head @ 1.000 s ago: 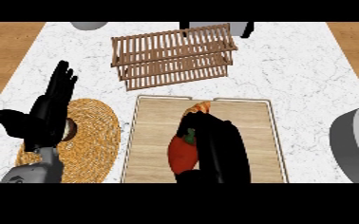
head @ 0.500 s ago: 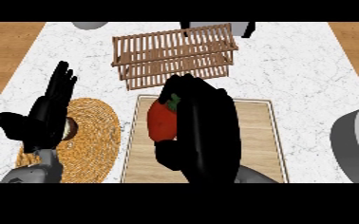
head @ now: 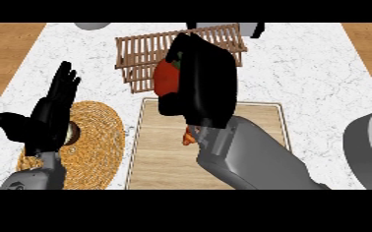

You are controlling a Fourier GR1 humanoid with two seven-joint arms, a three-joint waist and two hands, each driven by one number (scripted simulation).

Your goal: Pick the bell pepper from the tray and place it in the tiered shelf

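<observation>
My right hand is curled round a red bell pepper and holds it up over the near edge of the wooden tiered shelf. The hand hides most of the pepper; only its left side shows. Below lies the pale wooden tray, and a small orange item shows on it beside my forearm. My left hand stands open at the left, fingers up, over a woven mat.
A round woven mat lies left of the tray. A grey object sits at the right edge, and grey items stand along the counter's far edge. Wood floor shows beyond both sides of the counter.
My right hand has lifted the pepper off the tray and carried it away from me, up to the shelf's near edge. The left hand has stayed still.
</observation>
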